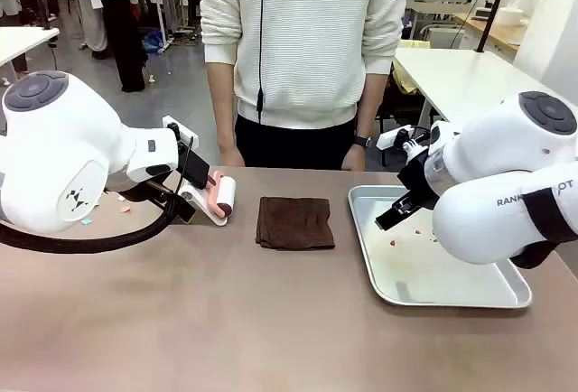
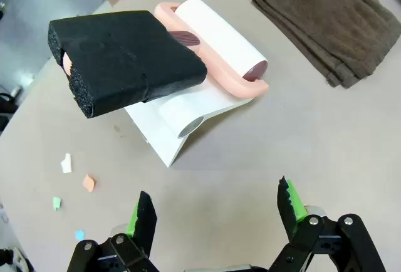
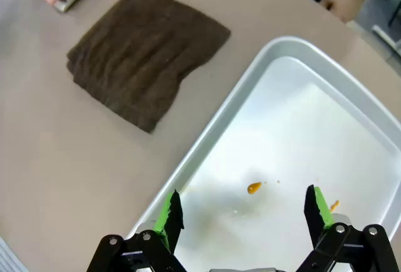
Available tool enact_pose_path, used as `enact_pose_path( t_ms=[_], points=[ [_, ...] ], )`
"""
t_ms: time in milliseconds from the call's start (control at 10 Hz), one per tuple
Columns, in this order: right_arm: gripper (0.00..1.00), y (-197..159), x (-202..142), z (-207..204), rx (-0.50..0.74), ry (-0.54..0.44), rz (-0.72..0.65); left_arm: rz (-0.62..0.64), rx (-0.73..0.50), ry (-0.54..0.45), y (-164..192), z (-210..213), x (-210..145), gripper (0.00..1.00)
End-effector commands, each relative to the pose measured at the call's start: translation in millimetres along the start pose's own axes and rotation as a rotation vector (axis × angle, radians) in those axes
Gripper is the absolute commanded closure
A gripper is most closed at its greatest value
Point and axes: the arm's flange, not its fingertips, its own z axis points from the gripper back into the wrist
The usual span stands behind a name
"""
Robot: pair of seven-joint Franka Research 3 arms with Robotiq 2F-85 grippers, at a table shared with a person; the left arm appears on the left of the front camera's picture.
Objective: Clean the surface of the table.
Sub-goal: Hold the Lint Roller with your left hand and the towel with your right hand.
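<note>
Front view sets the taupe desk point(image 1: 181, 320) across the foreground. Left tool point(image 2: 216, 209) hangs wide above it, near coloured scraps point(image 2: 88, 183). Right tool point(image 3: 243, 210) gapes wide over the tray point(image 1: 442, 266). Farther off lie a brown cloth point(image 1: 294, 222) and a lint roller point(image 2: 219, 46).

Materials and finishes
Table point(image 1: 181, 320) matt, smooth; tray point(image 1: 433, 276) glossy metal; towel point(image 1: 294, 222) rough brown cloth; foam block point(image 2: 119, 59) black, porous.
</note>
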Motion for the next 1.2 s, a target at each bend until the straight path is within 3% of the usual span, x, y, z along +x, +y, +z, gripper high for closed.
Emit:
enact_pose_path(
  t_ms=[0, 1100],
  points=[
    [0.0, 0.0, 0.0, 0.0, 0.0, 0.0, 0.0, 0.0, 0.0, 0.0, 0.0, 0.1, 0.0, 0.0],
    [0.0, 0.0, 0.0, 0.0, 0.0, 0.0, 0.0, 0.0, 0.0, 0.0, 0.0, 0.1, 0.0, 0.0]
  ],
)
